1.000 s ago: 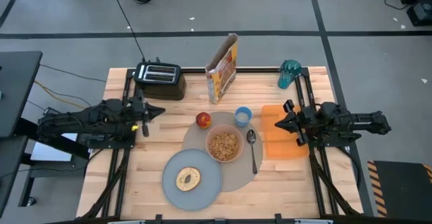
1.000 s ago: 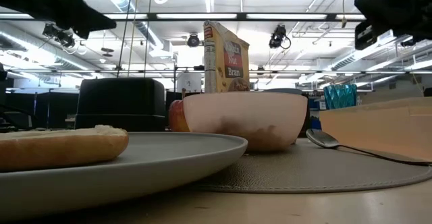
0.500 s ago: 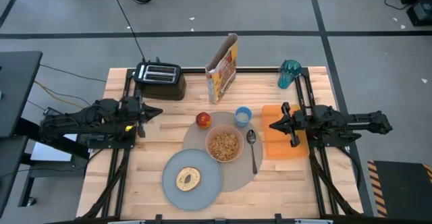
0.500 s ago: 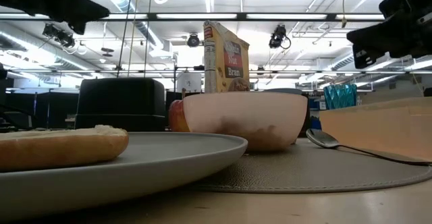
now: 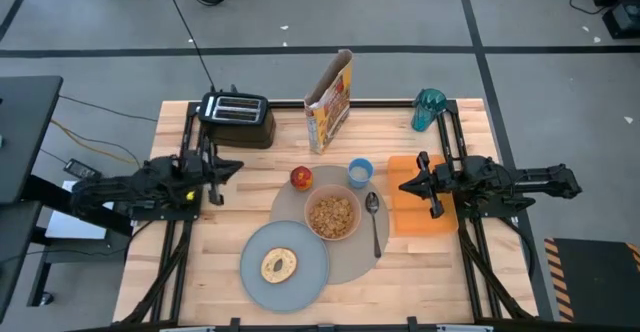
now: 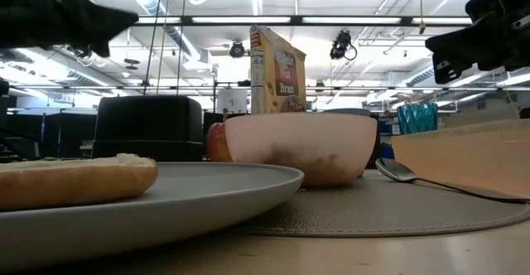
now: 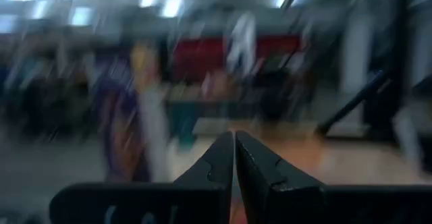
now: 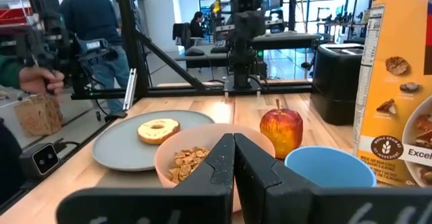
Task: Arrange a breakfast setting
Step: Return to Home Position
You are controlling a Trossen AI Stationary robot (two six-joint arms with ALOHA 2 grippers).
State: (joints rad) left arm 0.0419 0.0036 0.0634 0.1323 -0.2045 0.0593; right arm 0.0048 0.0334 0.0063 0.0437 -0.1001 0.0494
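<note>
Placemat: round tan placemat (image 5: pixel 352 259) at table centre; clock bearings below are taken from its middle, high view.
Bowl: pink bowl (image 5: pixel 308 216) of cereal flakes, mid-mat.
Spoon: metal spoon (image 5: pixel 374 222), 3 o'clock, on the mat just beside the bowl.
Cup: light-blue cup (image 5: pixel 360 172), 1 o'clock, at the mat's edge.
Apple: red apple (image 5: pixel 302 177), 11 o'clock.
Plate: grey plate (image 5: pixel 252 272), between 7 and 8 o'clock, overlapping the mat, bagel (image 5: pixel 278 265) on it.
Cereal box: yellow cereal box (image 5: pixel 330 100), 12 o'clock, upright, well off the mat.
Left gripper: left gripper (image 5: pixel 237 166), 9 o'clock side, aloft, fingers pressed together, carrying nothing.
Right gripper: right gripper (image 5: pixel 403 184), 3 o'clock side, above the orange bin (image 5: pixel 415 220), fingers pressed together, carrying nothing.
Progress: setting looks complete; seemingly only parking the arms is left.
Writing: "Nut Bran" on the box; "Excel…" beside a blue roundel, cut off.
</note>
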